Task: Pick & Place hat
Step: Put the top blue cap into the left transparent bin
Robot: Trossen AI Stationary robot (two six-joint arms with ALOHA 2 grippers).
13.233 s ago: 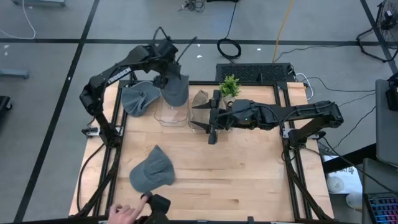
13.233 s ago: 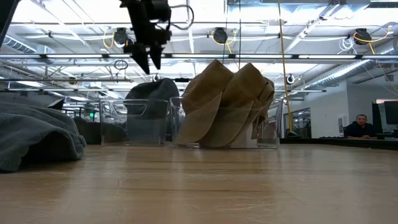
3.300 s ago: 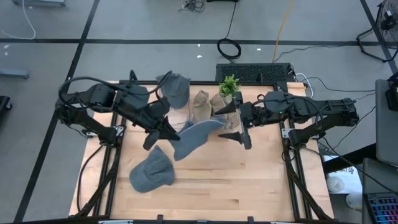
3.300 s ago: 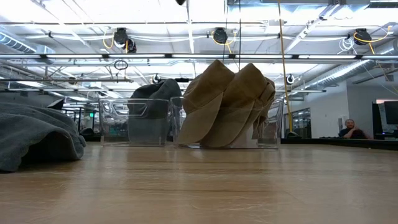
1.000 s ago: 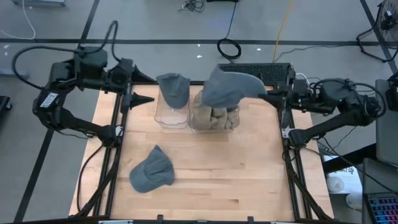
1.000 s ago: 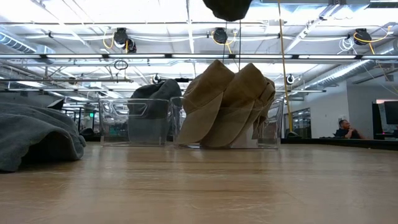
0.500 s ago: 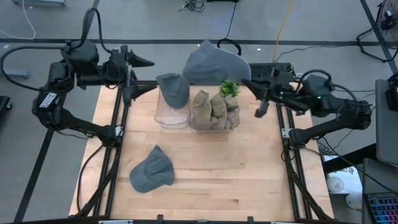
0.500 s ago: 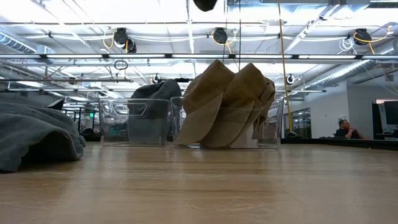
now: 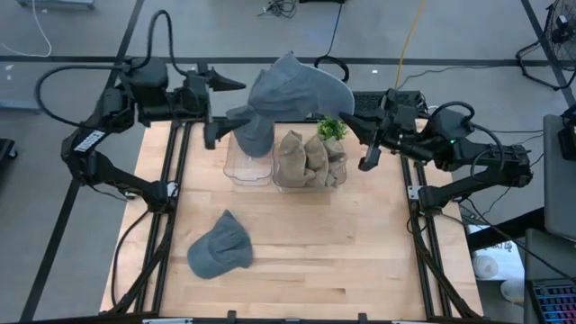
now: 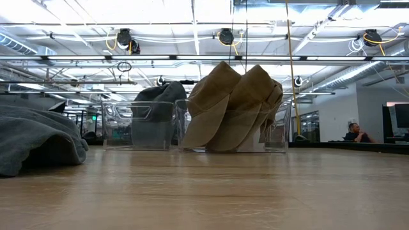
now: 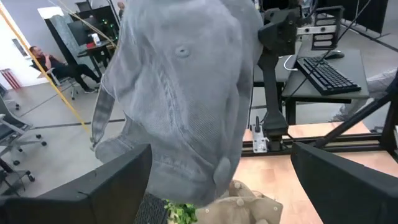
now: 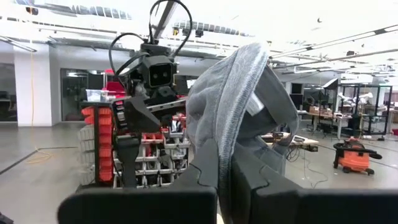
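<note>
Wooden planks made up the table top (image 9: 360, 261), framed by dark rails, with grey floor all round it and, in the low view, an open workshop behind where a person (image 10: 355, 133) sat far off. Taking the clear bin (image 9: 247, 164) as landmark: the left gripper (image 9: 216, 112) hung just left of it at the table's far edge, fingers spread wide and holding nothing. A loose grey hat (image 9: 220, 248) lay well nearer than the bin, on otherwise bare wood. Above the bin hung the grey hat (image 9: 292, 92) — pinched in the right gripper (image 9: 364, 144), its fingers clamped together on the cloth — right of the bin, over the tan hats (image 9: 309, 157).
</note>
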